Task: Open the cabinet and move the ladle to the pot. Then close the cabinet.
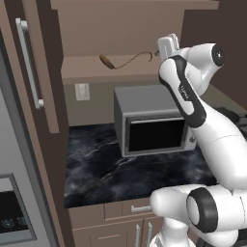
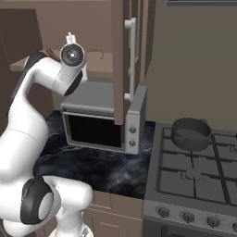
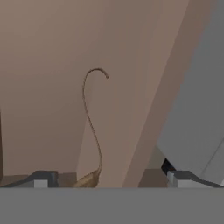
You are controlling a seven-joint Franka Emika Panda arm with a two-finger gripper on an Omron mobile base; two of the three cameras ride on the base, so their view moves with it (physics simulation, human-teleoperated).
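Reaching up at the open cabinet (image 1: 46, 72), the gripper (image 3: 109, 178) holds its fingers spread apart with nothing between them. Just beyond lies the ladle (image 1: 126, 60) on the cabinet shelf above the microwave (image 1: 152, 123). Farther right, the pot (image 2: 190, 134) sits on the stove (image 2: 199, 178).

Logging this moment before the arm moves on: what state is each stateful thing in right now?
cabinet: both doors swung open.
ladle: lying on the cabinet shelf, not gripped.
gripper: open, fingertips short of the ladle.
microwave: door shut, on the counter.
pot: upright on the stove's back burner, no ladle in it.
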